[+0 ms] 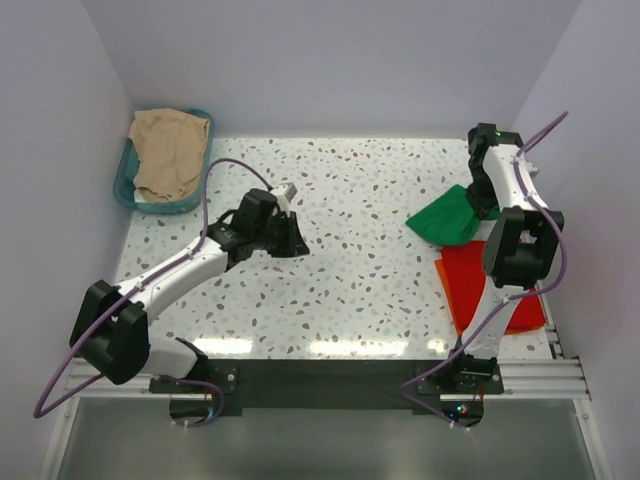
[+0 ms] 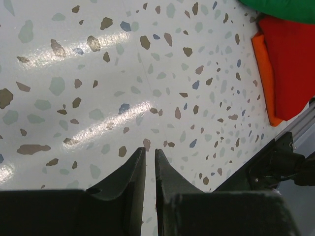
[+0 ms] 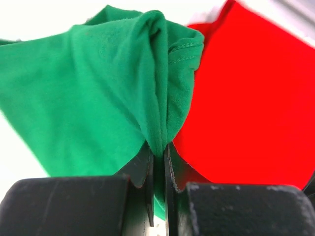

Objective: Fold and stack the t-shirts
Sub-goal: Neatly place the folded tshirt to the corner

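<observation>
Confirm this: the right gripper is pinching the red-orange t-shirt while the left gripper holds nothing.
Wrong shirt. The right wrist view shows the right gripper shut on a fold of the green t-shirt; the red-orange t-shirt lies behind it. The left gripper does hold nothing.

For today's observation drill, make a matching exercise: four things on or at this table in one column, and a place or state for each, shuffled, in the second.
1. green shirt
2. red shirt
3. basket
4. left gripper

a. holds tan cloth
b. empty, above bare table
c. pinched by right gripper
d. flat at table's right edge

Pairs: 1-c, 2-d, 3-a, 4-b
</observation>
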Controlling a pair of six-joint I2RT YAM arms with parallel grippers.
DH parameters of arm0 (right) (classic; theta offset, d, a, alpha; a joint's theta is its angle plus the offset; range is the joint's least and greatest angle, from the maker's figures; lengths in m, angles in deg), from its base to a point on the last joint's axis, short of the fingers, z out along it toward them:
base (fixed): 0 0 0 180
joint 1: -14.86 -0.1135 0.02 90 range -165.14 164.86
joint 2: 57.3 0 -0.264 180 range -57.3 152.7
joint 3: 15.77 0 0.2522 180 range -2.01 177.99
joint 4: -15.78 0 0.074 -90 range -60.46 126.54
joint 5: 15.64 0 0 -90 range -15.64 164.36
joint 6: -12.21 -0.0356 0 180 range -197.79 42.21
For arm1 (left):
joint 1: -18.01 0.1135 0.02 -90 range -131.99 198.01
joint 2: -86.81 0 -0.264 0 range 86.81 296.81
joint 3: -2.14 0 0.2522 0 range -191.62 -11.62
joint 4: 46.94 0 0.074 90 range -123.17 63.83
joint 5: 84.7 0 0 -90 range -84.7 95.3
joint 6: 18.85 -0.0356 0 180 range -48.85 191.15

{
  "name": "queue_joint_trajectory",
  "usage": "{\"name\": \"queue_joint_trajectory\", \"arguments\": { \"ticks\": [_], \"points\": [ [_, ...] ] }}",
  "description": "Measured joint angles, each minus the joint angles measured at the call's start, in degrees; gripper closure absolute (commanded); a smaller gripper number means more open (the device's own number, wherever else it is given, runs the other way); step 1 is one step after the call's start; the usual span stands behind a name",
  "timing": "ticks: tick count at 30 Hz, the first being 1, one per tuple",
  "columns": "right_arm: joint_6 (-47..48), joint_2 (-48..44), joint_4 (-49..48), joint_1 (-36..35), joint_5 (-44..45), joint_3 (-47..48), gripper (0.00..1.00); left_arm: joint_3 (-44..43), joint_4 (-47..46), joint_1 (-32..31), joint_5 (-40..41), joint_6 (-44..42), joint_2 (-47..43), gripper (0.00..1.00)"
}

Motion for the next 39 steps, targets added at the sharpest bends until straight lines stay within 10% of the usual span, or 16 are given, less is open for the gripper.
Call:
{"name": "queue_joint_trajectory", "arguments": {
  "ticks": [39],
  "points": [
    [2.99,-18.49,4.02,7.30,-1.64,-1.38,1.00,-2.82,0.96,0.20,-0.76,-0.92,1.33,0.82]
  ]
}}
